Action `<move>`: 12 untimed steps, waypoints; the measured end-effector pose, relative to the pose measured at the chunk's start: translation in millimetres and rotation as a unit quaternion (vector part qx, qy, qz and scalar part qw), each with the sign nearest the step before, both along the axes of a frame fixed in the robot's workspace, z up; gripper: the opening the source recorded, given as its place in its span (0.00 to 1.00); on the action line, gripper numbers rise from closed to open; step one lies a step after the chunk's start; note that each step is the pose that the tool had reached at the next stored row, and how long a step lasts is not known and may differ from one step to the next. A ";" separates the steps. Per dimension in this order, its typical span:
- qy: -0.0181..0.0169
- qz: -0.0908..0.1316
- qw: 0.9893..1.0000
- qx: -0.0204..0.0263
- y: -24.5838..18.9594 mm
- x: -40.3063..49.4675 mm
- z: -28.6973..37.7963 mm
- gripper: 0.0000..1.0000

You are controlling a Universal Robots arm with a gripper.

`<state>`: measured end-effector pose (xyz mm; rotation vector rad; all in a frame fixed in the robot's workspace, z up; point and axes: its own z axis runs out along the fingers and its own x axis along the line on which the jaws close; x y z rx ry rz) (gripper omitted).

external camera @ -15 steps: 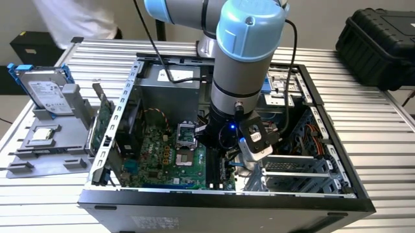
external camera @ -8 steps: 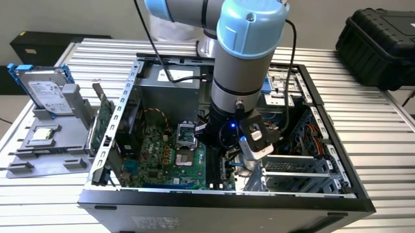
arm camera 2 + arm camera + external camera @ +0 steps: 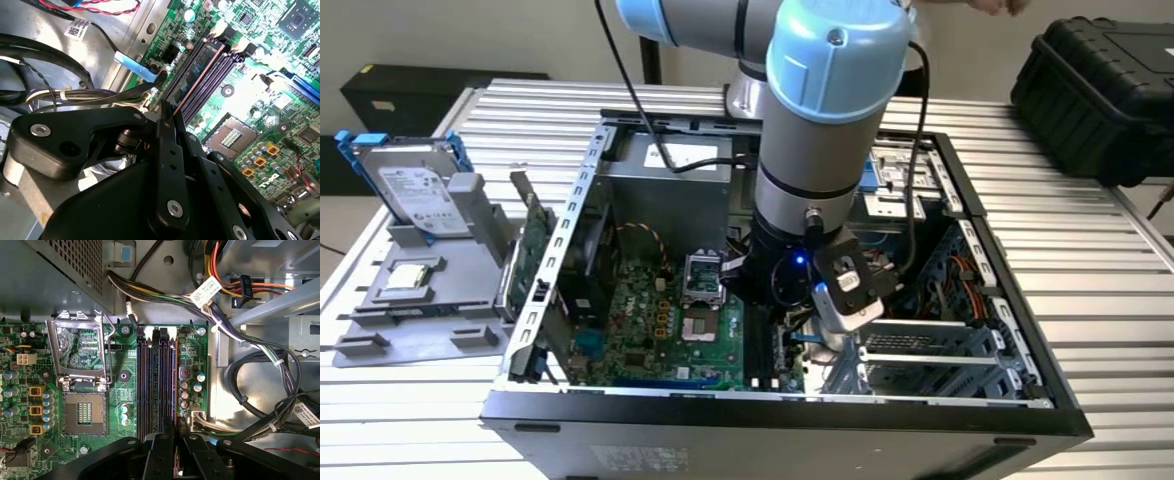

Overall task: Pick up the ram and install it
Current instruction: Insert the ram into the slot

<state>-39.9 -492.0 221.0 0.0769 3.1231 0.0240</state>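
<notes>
Closest to lens: my gripper (image 3: 167,112), black linkages, fingers clenched together on a thin board edge. I judge that's the ram (image 3: 197,75): dark blue-green strip, seen edge-on, running straight out from my fingertips along the memory slots (image 3: 155,380). It's down at slot level, in or on the slot on the cable side. Can't tell if fully seated. The pale slot latches (image 3: 220,30) are at the far end from my gripper.

Outward: green motherboard (image 3: 195,340) directly under the gripper. Open CPU socket (image 3: 86,412) is beside the slots, off to one side of my fingers. Cable bundle (image 3: 260,355) is on the other side, near but apart. The tower case (image 3: 787,410) lies open on the slatted surface (image 3: 1094,260), with my arm reaching down into it.

Risks, my judgement:
- Ram tilted or notch off, so it jams or seats at one end only.
- Latches not spread, so pushing flexes the board.
- Off by one slot row, so the edge rides a slot wall.
- Fingers may clip neighbouring capacitors or cables.
</notes>
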 end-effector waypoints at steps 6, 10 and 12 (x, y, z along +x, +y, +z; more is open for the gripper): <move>0.000 0.000 1.000 0.000 0.0 -2.3 -1.9 0.00; 0.000 0.000 1.000 0.000 -0.1 -2.5 -5.0 0.00; 0.000 0.000 1.000 -0.001 -0.2 -2.5 -6.3 0.00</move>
